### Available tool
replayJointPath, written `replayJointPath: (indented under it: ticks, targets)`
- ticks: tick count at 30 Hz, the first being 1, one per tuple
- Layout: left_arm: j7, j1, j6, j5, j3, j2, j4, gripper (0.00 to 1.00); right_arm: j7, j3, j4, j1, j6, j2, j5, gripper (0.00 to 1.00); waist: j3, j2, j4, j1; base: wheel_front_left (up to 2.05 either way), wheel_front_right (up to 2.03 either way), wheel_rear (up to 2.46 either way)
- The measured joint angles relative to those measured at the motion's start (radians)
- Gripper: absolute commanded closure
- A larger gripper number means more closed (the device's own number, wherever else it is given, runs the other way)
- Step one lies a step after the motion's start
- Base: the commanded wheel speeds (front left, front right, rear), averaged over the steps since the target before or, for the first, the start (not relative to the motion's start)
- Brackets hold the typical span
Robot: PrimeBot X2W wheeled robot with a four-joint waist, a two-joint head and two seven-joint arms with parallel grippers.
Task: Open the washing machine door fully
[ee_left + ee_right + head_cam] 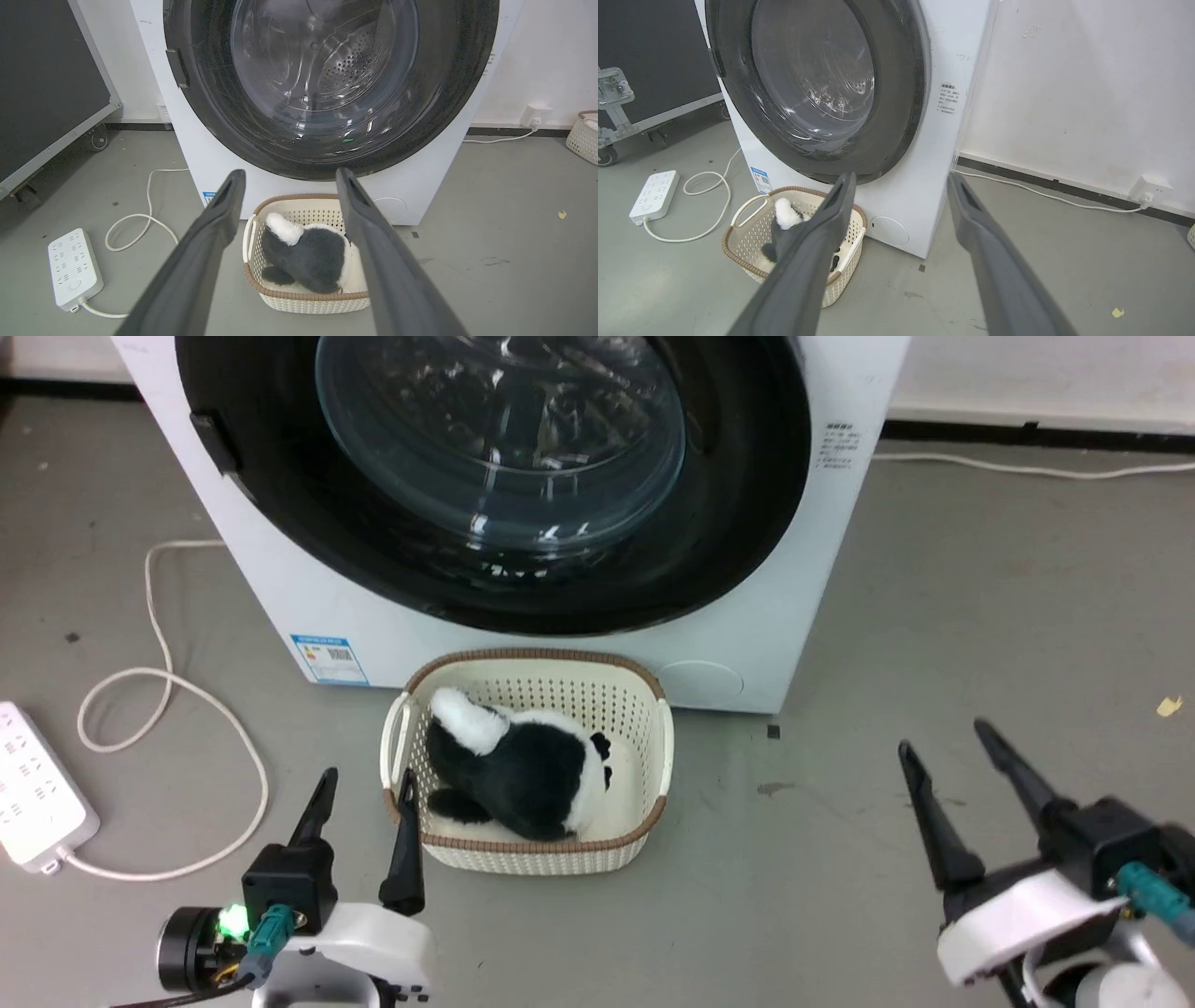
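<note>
Fingers (205,242) of left gripper (367,779): 2, spread wide, nothing between them, tips in free air and pointing toward the machine. Right gripper (943,737): same state, fingers (822,233) wide apart and holding nothing, low at the right of the head view, well apart from the left one.

Just ahead of the left gripper: cream perforated plastic basket with brown woven rim (537,656), standing on the grey floor (980,616). Inside it lies 1 black-and-white plush toy (523,775). In the head view the inner left finger overlaps the basket's left rim; contact cannot be told.

Directly behind the basket: large white front-loading washing machine (794,616), blue sticker (329,658) low on its front at the left. Large round glossy black washing machine door with bulging clear glass window (504,439) sits shut, flush against the machine front, spanning nearly its whole width. Small black tab (215,439) on the door's left edge. Perforated steel drum (345,74) visible through the glass.

Left of the machine: white power strip (33,784) on the floor, its white cable (159,681) looped beside it. Further left, black flight case on casters (46,84). Right of the machine: white wall (1064,93) with a white socket (1150,186).
</note>
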Motion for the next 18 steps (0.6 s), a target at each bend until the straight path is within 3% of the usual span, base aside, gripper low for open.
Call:
replayJointPath:
  ticks: [7,8,9,10,18]
  targets:
    - [-0.012,-0.017,0.008,-0.006,-0.013,0.0,-0.01,0.0,-0.011,0.011,0.0,-0.07,0.0,-0.034,0.04,0.0,0.032,0.0,0.014,0.0,0.0,0.0,0.0]
    - [-0.016,-0.018,0.009,-0.008,-0.014,0.0,-0.01,0.0,-0.011,0.011,0.0,-0.081,0.0,-0.035,0.05,0.1,0.037,0.0,0.016,0.0001,0.0,0.0,0.0]
    - [-0.019,-0.021,0.011,-0.009,-0.014,0.0,-0.011,0.0,-0.011,0.011,0.001,-0.09,0.0,-0.035,0.061,0.66,0.041,0.0,0.017,0.0,0.0,0.0,0.0]
    - [-0.019,-0.024,0.012,-0.009,-0.016,0.0,-0.013,0.0,-0.011,0.01,0.002,-0.102,0.0,-0.036,0.072,1.0,0.046,0.0,0.019,0.0,0.0,0.0,0.0]
    - [-0.04,-0.052,0.029,-0.03,-0.039,0.0,-0.027,0.0,0.028,-0.013,0.016,-0.219,0.0,-0.05,0.215,1.0,0.097,0.0,0.041,0.0001,0.0,0.0,0.0]
